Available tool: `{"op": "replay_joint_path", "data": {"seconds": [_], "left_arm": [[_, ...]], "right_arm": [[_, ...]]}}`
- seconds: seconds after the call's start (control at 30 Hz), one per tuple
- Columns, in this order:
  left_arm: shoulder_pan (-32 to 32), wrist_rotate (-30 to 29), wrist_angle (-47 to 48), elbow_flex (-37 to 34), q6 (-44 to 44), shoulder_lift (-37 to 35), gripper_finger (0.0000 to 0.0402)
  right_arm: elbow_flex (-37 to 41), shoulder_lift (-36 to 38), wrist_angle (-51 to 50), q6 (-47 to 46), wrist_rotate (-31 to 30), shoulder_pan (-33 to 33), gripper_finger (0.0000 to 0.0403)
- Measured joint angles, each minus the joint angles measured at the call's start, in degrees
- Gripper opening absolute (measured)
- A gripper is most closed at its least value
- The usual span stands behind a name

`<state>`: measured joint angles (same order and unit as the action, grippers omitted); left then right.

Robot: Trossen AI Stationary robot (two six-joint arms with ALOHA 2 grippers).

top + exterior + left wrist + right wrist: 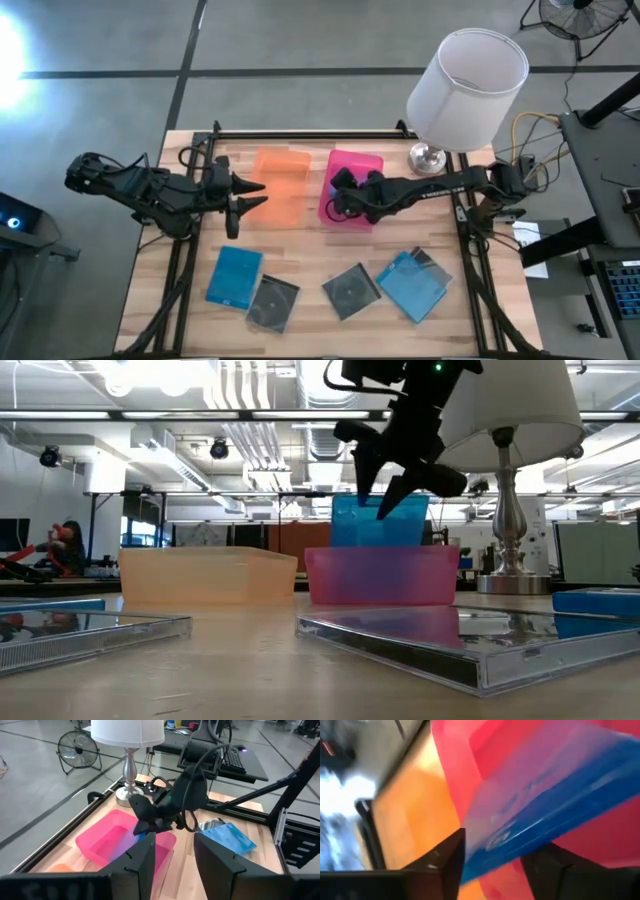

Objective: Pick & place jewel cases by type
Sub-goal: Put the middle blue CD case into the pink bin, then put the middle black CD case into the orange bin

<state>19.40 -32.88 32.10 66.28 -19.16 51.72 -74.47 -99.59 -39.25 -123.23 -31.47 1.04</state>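
Right hand (pixel 392 488) sits above the pink tray (pixel 352 190) at the far middle of the tabletop (pixel 310 320), its fingers parted on either side of a blue jewel case (pixel 380 520) standing on edge inside that tray. The low view shows the case poking up past the tray's rim between the finger tips; whether the fingers are touching it, I cannot tell. The right wrist view is filled with that case's blue face slanting across pink plastic; faint printing shows on it, too blurred to read.

Left hand (pixel 250 194) hangs over the orange tray (pixel 281 185), just beside the pink one, fingers partly open with nothing between them.

Along the near edge, the overhead view shows five more cases: a blue one (pixel 235 276) towards the near left corner, a dark one (pixel 273 302) touching it, another dark one (pixel 351 291) mid-edge, a blue one (pixel 412 284) towards the right, a dark one partly under it. The low view shows them only as thin slabs. A white-shaded lamp (pixel 464 90) stands at the far right corner.
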Motion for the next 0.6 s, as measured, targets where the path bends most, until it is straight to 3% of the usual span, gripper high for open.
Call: {"op": "replay_joint_path", "data": {"seconds": [0.23, 0.3, 0.43, 0.6], "left_arm": [[0.0, 0.1, 2.5, 0.0, -0.8, 0.0, 0.0117], [0.0, 0.4, 4.8, 0.0, -1.9, 0.2, 0.0117], [0.0, 1.6, 10.7, 0.0, -8.5, 0.3, 0.0117], [0.1, 9.9, 23.9, 0.0, -19.0, 0.6, 0.0117]], "right_arm": [[-2.6, 0.0, 5.2, 26.8, 26.0, 1.6, 0.0245], [-3.7, 0.1, 3.1, 31.7, 30.2, 3.1, 0.0253], [-5.8, 0.2, -9.0, 37.5, 25.8, 8.0, 0.0257], [-7.3, 0.5, -11.1, 48.7, 25.5, 16.4, 0.0247]]}}
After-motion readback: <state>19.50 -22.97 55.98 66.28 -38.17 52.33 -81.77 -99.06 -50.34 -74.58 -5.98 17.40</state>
